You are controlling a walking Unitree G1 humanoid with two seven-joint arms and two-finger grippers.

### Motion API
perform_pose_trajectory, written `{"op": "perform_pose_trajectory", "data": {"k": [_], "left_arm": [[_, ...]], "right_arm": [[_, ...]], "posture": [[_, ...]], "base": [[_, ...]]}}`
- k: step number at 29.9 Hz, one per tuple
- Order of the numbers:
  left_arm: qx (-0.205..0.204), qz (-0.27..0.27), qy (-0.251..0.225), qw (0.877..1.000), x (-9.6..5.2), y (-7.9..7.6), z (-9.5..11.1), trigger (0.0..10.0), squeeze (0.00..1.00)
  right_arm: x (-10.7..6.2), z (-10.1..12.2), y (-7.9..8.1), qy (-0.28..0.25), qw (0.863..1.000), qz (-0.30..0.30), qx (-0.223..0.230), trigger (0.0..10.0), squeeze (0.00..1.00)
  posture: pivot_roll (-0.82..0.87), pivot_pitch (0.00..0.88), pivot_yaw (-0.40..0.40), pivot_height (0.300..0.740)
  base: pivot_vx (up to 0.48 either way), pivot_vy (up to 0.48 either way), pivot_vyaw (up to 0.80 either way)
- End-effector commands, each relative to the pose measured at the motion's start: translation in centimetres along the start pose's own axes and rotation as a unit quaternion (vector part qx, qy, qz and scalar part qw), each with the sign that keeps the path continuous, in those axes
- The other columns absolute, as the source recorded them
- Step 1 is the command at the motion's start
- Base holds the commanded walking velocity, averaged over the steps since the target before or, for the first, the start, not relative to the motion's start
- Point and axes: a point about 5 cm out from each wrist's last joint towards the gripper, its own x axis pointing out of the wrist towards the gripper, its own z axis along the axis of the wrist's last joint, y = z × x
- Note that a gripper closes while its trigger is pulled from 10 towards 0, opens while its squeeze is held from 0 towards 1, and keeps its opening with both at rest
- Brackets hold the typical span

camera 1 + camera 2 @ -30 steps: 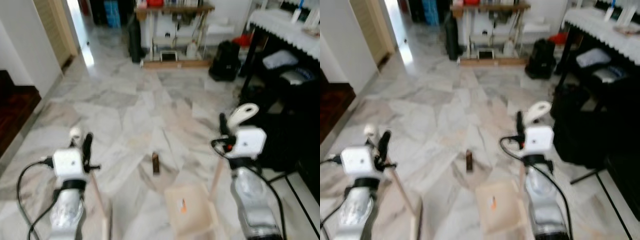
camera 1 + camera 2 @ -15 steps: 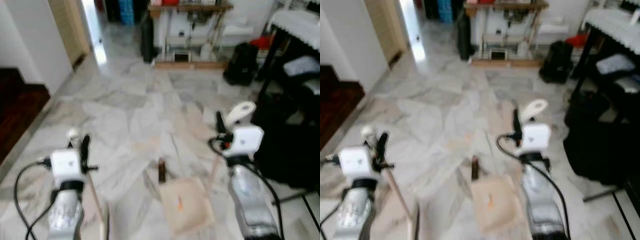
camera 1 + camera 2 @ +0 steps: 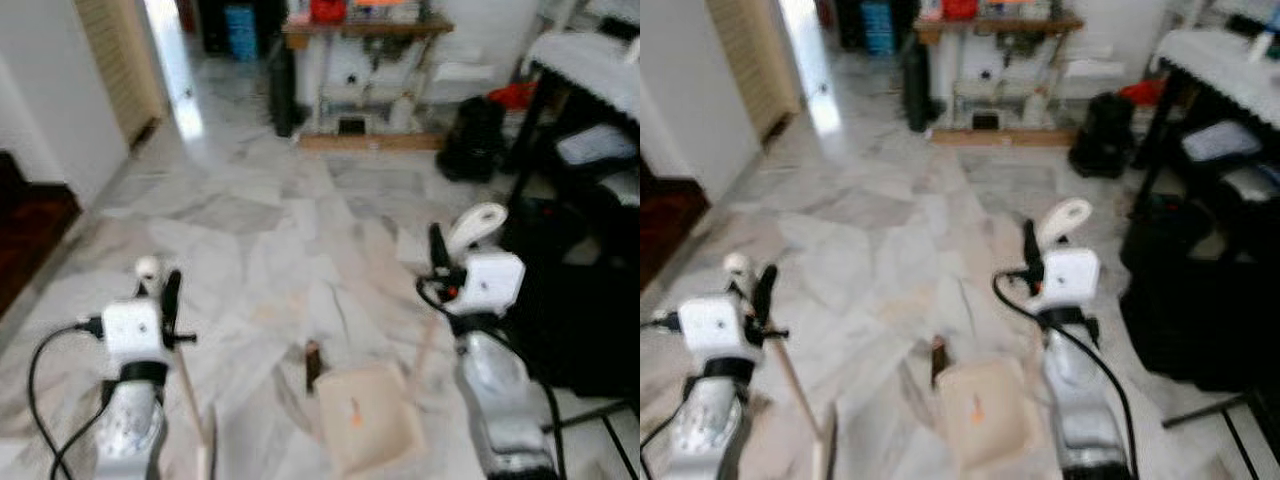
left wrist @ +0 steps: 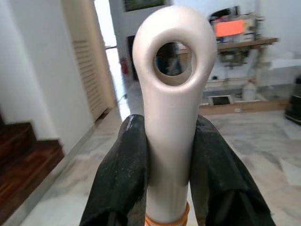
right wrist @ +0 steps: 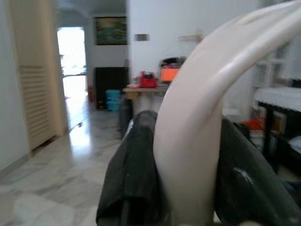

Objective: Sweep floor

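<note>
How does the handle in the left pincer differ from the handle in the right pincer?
The broom handle ends straight, with a round hole. The dustpan handle ends in a curve. Both are cream-coloured; the left pincer and right pincer each clamp theirs between black fingers.

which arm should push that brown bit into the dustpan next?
Left, probably. The left gripper is clamped on the broom handle, while the right gripper holds the dustpan, whose front edge already sits beside the brown scrap.
</note>
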Motion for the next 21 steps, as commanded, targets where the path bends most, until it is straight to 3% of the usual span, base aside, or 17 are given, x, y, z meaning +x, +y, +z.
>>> {"op": "perform_pose_trajectory", "data": {"k": [1,15,21], "left_arm": [[-0.009,-0.009,-0.029,0.999,0.53,-0.67,1.11,10.0,0.0],[-0.011,-0.004,-0.032,0.999,0.62,-0.68,1.25,10.0,0.0],[-0.01,-0.003,-0.033,0.999,0.62,-0.59,1.3,10.0,0.0]], "right_arm": [[0.26,0.66,-0.77,-0.018,1.0,-0.005,-0.017,10.0,0.0],[0.32,0.67,-0.63,-0.019,0.999,0.005,-0.034,10.0,0.0],[0.21,0.66,-0.32,-0.018,0.999,0.011,-0.03,10.0,0.0]], "posture": [[0.04,0.0,0.043,0.74],[0.04,0.0,0.041,0.74],[0.05,0.0,0.043,0.74]], "base": [[0.349,0.0,0.0],[0.353,0.0,0.0],[0.352,0.0,0.67]]}}
